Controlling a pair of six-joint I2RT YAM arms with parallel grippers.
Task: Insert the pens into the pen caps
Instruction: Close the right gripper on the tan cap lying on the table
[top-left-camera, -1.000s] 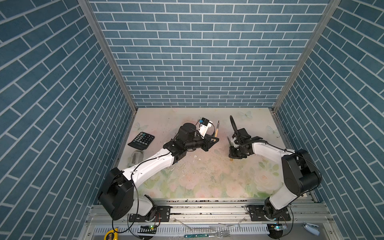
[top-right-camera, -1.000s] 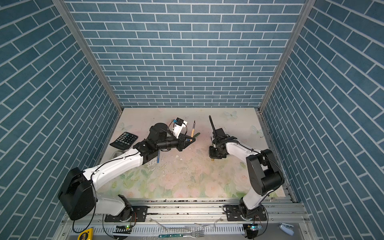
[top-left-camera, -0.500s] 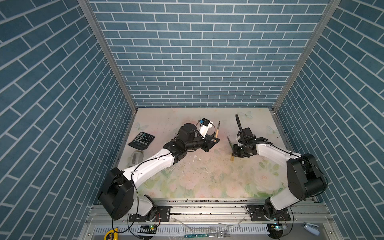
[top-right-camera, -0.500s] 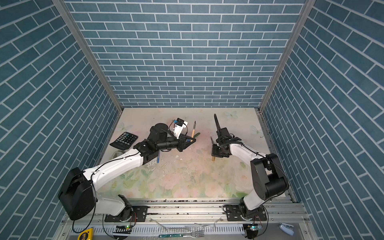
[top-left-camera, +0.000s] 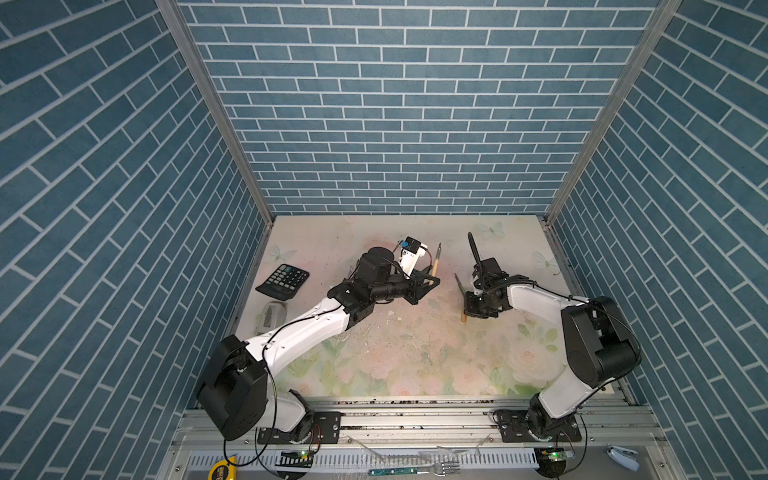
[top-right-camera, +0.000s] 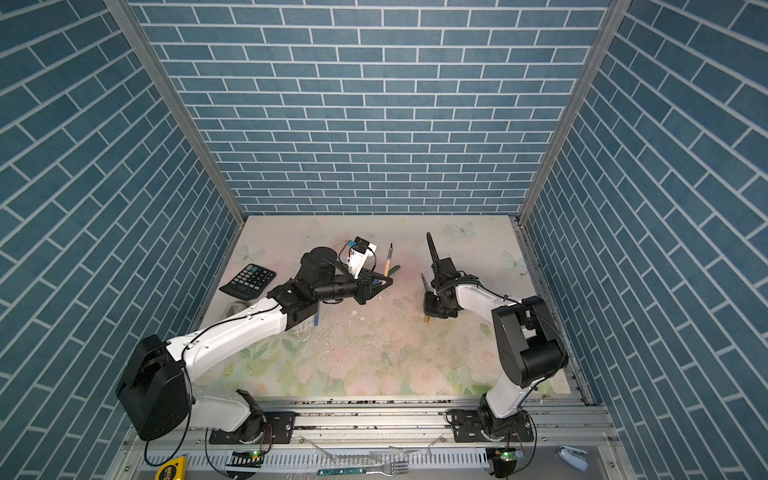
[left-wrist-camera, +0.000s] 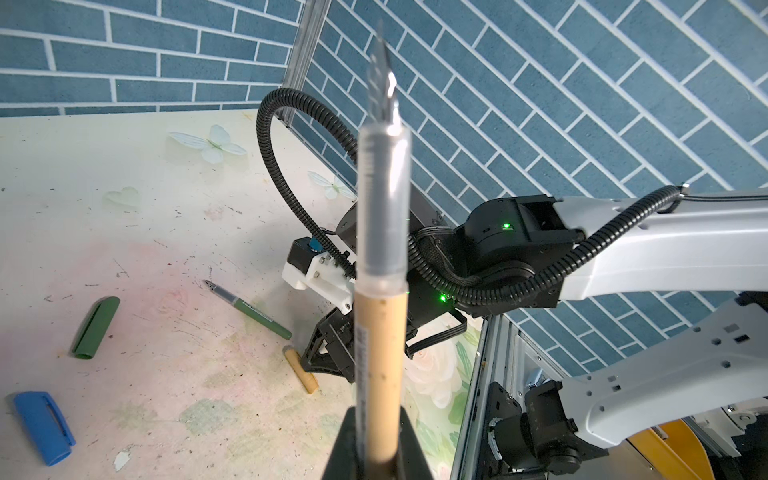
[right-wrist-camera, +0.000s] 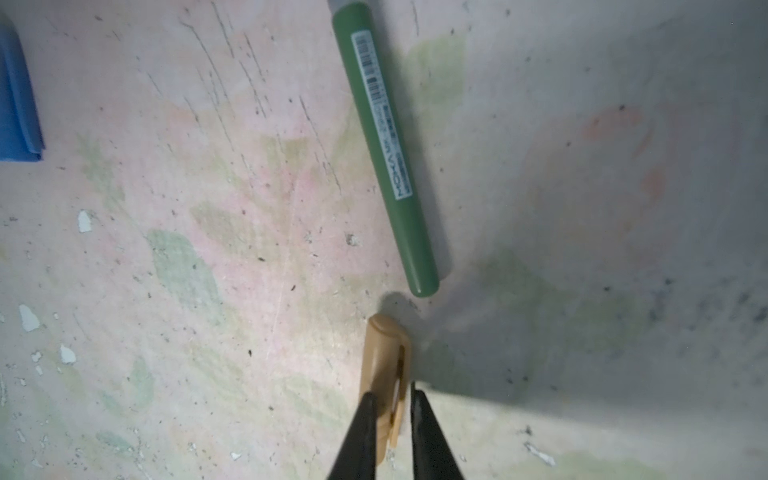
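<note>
1. Your left tool (left-wrist-camera: 376, 419) is pinching the gold pen (left-wrist-camera: 380, 353) by its barrel, nib up, raised over the middle of the tabletop (left-wrist-camera: 124, 187). Hold it steady there.
2. Your right tool (right-wrist-camera: 390, 399) straddles the gold cap (right-wrist-camera: 384, 353). The cap lies flat, right of the tabletop's middle, just beside the tail of the green pen (right-wrist-camera: 386, 145). I cannot tell whether the fingers truly clamp it.
3. Squeeze across the cap's body, not its clip, and leave the mouth free.
4. Lift straight up, clear of the green pen, then line the mouth up with the nib.
</note>
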